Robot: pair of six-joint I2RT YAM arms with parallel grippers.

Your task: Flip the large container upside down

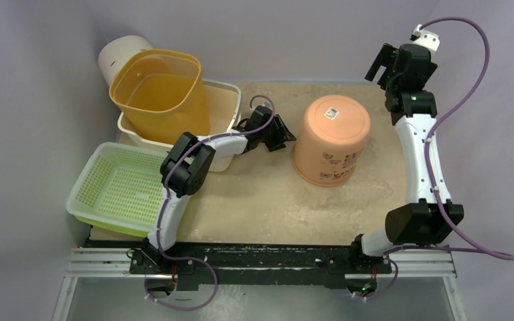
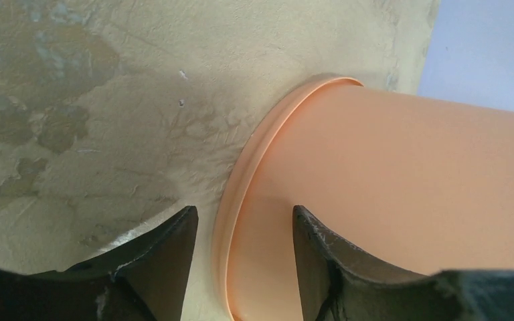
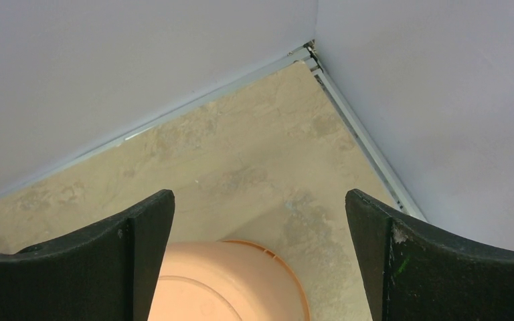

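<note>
1. Large container: peach plastic, stood mouth-down on the table, base up with a white sticker on it; placed at about 2 o'clock from the table's centre.
2. Left gripper: low, at 9 o'clock of the large container, jaws parted. In the left wrist view the container's bottom rim ran between the two fingers; contact could not be told.
3. Right gripper: raised, at 1 o'clock of the large container, near the far right corner; jaws spread wide, holding nothing.
4. Yellow tub: translucent, tilted, sat in a cream basin at 10 o'clock of the table.
5. White cylinder: behind the yellow tub.
6. Green basket: perforated, at 8 o'clock, over the table's left edge.
</note>
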